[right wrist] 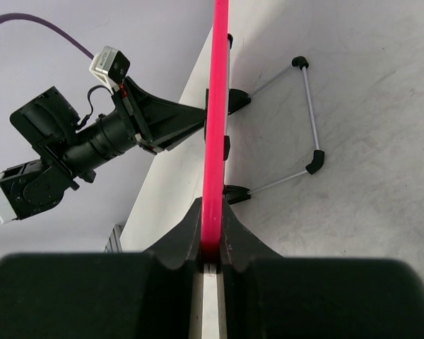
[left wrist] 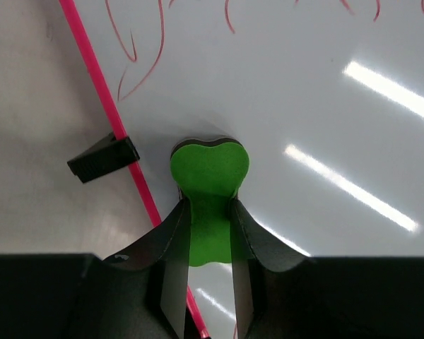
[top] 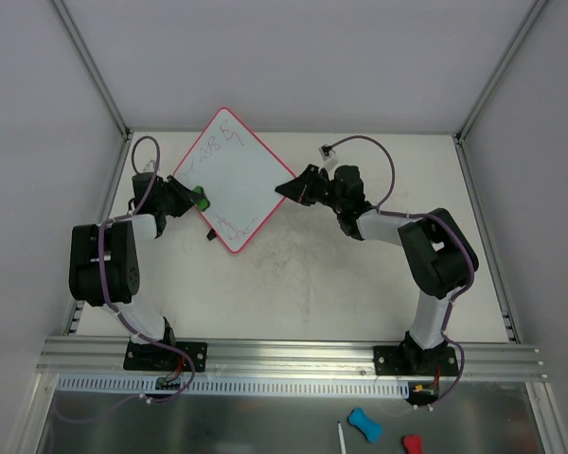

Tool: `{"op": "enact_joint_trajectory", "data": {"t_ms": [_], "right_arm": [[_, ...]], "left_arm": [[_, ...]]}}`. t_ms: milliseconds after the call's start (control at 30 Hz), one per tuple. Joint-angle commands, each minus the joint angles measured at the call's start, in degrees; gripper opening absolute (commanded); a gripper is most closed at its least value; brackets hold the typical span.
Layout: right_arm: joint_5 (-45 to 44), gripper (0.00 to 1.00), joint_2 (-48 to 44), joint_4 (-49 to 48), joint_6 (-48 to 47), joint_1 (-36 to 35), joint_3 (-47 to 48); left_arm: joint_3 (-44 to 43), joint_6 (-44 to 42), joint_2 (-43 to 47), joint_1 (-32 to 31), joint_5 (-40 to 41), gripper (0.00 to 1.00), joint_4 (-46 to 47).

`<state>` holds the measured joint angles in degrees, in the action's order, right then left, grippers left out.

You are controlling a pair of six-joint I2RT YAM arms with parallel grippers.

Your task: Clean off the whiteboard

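Firmly, my left gripper (left wrist: 210, 219) pinches a green bone-shaped eraser (left wrist: 210, 169) on the glossy, pink-rimmed whiteboard (left wrist: 325, 106); my right gripper (right wrist: 212, 244) clamps its rim (right wrist: 215, 106).

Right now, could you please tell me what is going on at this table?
The left arm holds a green eraser in its jaws, against the whiteboard near its left edge. The right arm's jaws pinch the pink rim at its right corner. Red scribbles are not yet erased.
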<state>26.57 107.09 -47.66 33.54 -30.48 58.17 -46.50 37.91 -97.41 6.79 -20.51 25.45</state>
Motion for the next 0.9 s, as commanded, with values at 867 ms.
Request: {"op": "enact_joint_trajectory", "data": {"t_ms": [867], "right_arm": [[0.15, 0.00, -1.00, -0.59, -3.57, -0.99, 0.89]], "left_arm": [[5.27, -1.17, 0.89, -4.59, -7.88, 0.00, -0.67]]}}
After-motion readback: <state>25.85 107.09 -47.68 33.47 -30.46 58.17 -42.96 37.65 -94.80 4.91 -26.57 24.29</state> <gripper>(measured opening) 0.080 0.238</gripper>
